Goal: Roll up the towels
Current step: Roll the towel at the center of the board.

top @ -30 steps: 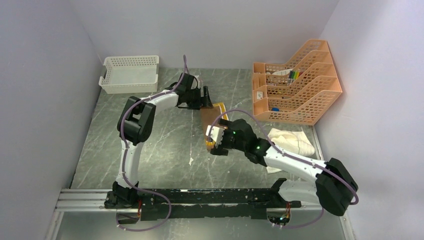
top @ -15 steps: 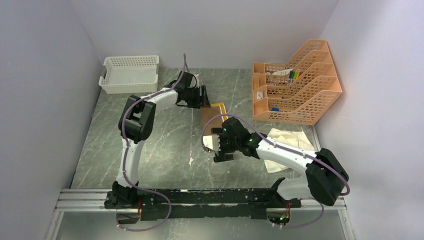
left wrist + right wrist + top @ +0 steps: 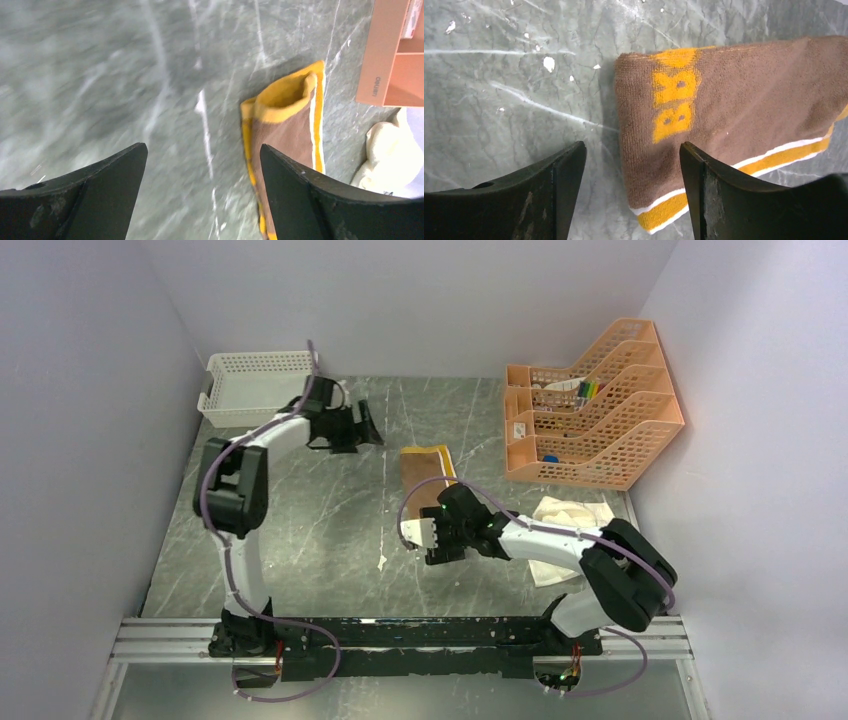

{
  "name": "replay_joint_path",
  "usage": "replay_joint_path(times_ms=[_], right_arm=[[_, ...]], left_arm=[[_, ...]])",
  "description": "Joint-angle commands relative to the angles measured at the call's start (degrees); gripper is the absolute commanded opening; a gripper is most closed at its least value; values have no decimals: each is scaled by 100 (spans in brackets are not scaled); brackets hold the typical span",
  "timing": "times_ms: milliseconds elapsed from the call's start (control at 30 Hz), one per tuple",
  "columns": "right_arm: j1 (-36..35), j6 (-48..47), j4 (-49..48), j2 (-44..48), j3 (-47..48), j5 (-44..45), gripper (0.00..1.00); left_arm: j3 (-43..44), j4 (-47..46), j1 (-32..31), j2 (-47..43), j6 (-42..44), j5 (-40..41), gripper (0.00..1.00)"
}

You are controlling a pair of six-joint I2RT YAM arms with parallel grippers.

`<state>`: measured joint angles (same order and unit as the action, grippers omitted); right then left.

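The mustard-yellow and brown towel (image 3: pixel 425 468) lies flat in the middle of the table, its long side running away from me. In the right wrist view its near end (image 3: pixel 724 110) shows yellow letters on brown. My right gripper (image 3: pixel 415 533) (image 3: pixel 631 150) hangs open just above that near end, with one finger over bare table and the other over the cloth. My left gripper (image 3: pixel 370 426) (image 3: pixel 202 150) is open and empty, up and to the left of the towel's far end (image 3: pixel 287 125). The cream towel (image 3: pixel 572 521) (image 3: pixel 385 152) lies crumpled at the right.
A white lattice basket (image 3: pixel 258 390) stands at the back left, close behind the left arm. An orange tiered desk organizer (image 3: pixel 592 420) (image 3: pixel 395 50) stands at the back right. The grey walls close in on three sides.
My left gripper has drawn back to the left, away from the towel's far end. The right gripper has come down over the towel's near end, jaws a little narrower.
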<state>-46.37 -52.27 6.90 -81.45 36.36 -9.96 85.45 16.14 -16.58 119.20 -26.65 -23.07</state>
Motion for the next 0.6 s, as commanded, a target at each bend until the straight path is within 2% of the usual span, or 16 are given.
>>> replay_joint_path(times_ms=[0, 100, 233, 400, 500, 533, 567], right_arm=[[0, 1, -275, -363, 121, 43, 67], [119, 285, -18, -651, 406, -96, 59], [334, 491, 461, -1062, 848, -480, 44], [812, 1057, 930, -1115, 1365, -1854, 29], [1126, 1813, 1211, -1158, 1803, -2769, 4], [1238, 1981, 1437, -1235, 1990, -3050, 0], [1267, 2120, 1609, -1368, 2219, -3260, 0]], left_arm=[[-823, -138, 351, -1098, -125, -124, 94], [-1485, -306, 366, -1676, -171, -222, 94], [-2409, -650, 366, -2421, -339, -465, 92], [-3452, -948, 295, -3374, -486, -743, 90], [-3995, -1129, 179, -3848, -540, -898, 88], [-4141, -1151, 127, -3986, -542, -935, 88], [-4277, -1199, 64, -4112, -540, -973, 88]])
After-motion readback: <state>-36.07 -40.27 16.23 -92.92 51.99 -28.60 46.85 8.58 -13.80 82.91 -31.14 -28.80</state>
